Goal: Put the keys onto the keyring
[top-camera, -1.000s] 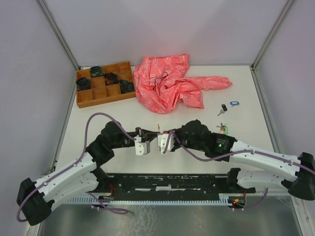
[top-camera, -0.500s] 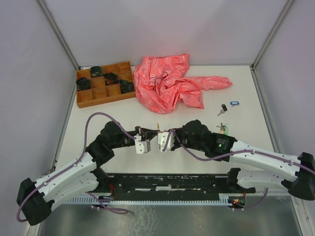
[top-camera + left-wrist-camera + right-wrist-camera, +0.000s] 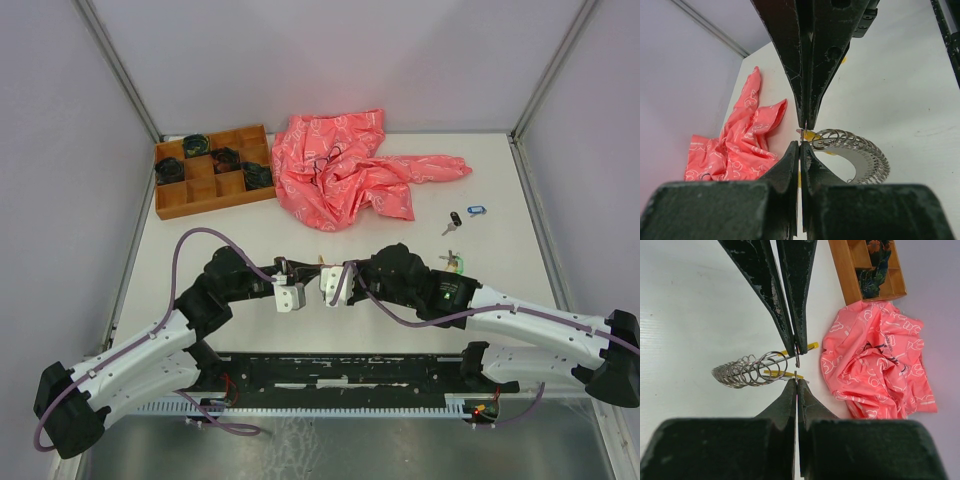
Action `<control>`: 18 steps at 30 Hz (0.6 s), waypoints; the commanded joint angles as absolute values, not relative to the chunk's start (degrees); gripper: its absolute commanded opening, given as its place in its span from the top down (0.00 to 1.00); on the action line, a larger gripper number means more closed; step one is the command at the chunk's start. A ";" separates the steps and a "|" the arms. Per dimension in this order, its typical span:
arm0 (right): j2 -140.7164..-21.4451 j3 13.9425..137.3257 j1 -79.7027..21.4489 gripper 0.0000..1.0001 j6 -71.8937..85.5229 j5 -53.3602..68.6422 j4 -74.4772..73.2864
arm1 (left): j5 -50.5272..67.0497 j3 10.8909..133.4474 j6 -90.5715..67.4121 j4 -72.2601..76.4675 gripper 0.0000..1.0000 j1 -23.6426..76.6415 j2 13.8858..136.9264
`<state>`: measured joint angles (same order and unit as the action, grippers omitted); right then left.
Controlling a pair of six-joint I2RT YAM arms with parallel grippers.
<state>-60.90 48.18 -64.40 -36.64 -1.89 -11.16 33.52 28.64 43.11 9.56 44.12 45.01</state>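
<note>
The keyring [image 3: 747,371], a coil of silver wire loops with yellow pieces [image 3: 777,374], hangs well above the table between my two grippers. In the top view it is a small yellow-silver spot [image 3: 322,263]. It also shows in the left wrist view [image 3: 857,152]. My left gripper [image 3: 802,135] is shut on a thin edge at the coil's yellow end. My right gripper [image 3: 796,365] is shut on one thin end loop. Three keys lie apart on the table to the right, with a blue tag [image 3: 476,210], a black tag [image 3: 455,218] and a green tag [image 3: 458,263].
A crumpled pink cloth [image 3: 345,170] lies at the back centre. A wooden divided tray [image 3: 212,180] holding dark coiled bundles stands at the back left. The enclosure walls close in the table on the left, back and right.
Both grippers, still shut on the keyring, have hardly moved. Nothing else has moved.
</note>
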 commanded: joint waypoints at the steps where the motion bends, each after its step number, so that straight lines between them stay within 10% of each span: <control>1: -60.05 49.65 -64.62 0.99 -35.16 -2.75 -7.78 | 34.79 28.81 41.33 13.43 0.97 44.22 45.12; 18: -59.95 50.08 -64.64 0.99 -34.08 -1.93 -7.39 | 34.96 28.98 41.13 13.54 0.97 44.27 45.53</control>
<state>-60.90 48.18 -64.40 -35.46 -1.98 -10.70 33.54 28.64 42.76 9.58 44.12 45.41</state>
